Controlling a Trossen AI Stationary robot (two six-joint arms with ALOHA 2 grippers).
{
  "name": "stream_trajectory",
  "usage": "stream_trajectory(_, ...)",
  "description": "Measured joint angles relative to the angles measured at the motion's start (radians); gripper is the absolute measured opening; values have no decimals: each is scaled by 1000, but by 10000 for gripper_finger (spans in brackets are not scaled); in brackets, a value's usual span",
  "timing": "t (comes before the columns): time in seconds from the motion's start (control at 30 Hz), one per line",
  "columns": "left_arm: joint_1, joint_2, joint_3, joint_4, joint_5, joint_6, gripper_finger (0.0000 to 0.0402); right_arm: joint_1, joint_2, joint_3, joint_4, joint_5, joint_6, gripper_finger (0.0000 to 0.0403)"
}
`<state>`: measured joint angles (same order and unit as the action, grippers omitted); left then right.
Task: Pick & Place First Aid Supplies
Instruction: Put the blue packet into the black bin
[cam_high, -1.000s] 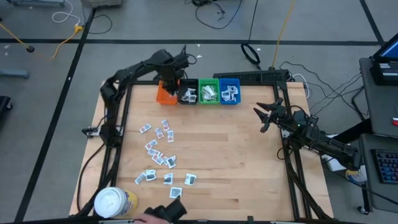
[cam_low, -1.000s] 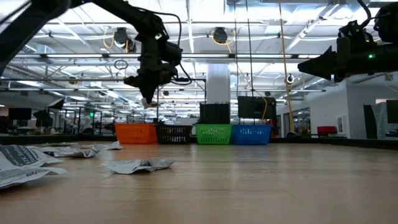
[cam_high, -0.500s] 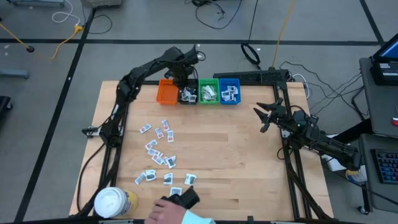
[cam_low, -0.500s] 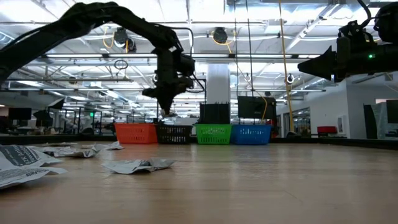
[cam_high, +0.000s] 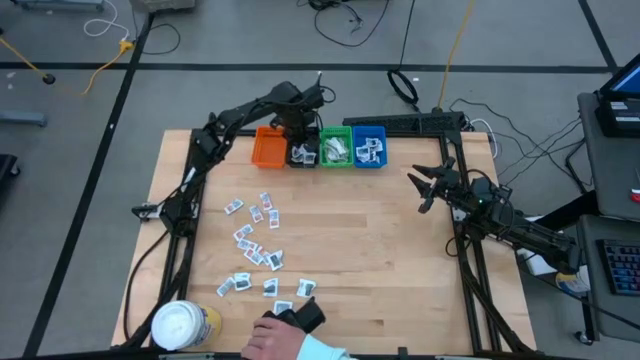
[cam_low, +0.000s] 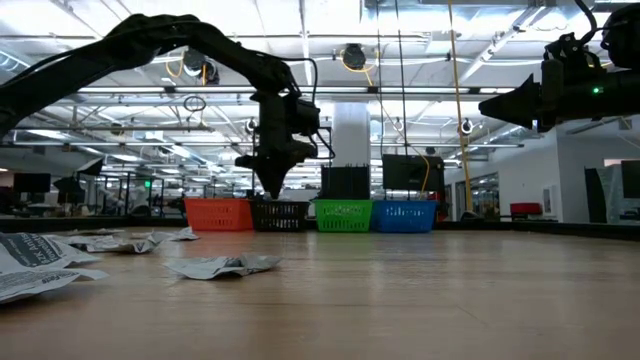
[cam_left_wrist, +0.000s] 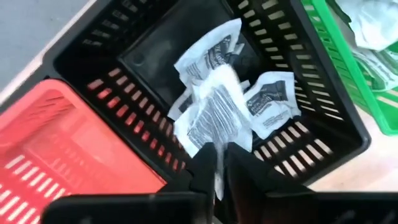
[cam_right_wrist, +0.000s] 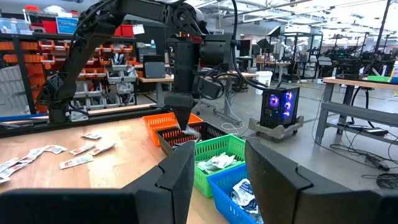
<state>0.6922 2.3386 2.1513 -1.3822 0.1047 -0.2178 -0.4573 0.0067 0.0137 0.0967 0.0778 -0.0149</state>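
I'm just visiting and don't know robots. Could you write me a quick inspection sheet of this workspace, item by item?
Surface: wooden table, bare on its right half.
Job's things: small packets scattered on the left; more lie in the black bin, green bin and blue bin.
Clutter: orange bin; white-lidded yellow tub.
Hands: left hand above the black bin, a packet at its fingertips; right hand open, raised at the right edge.
Cables: several on the floor behind the table.
Surroundings: a person's hand at the near edge.

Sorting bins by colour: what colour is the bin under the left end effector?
Black: the black bin, between orange and green ones, shows best in the left wrist view under the left end effector.
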Motion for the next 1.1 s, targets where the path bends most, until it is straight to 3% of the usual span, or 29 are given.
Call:
stream_trajectory(0.4,3,-21,-1,-21,1,-3,177,0,0,0,0,0,0,139)
stream_trajectory(0.87,14,-125,-1,-158,6,-12,186,0,0,0,0,0,0,139)
stream_trajectory(1.1,-56,-129,-7,-183,-15,164,186,0,0,0,0,0,0,139)
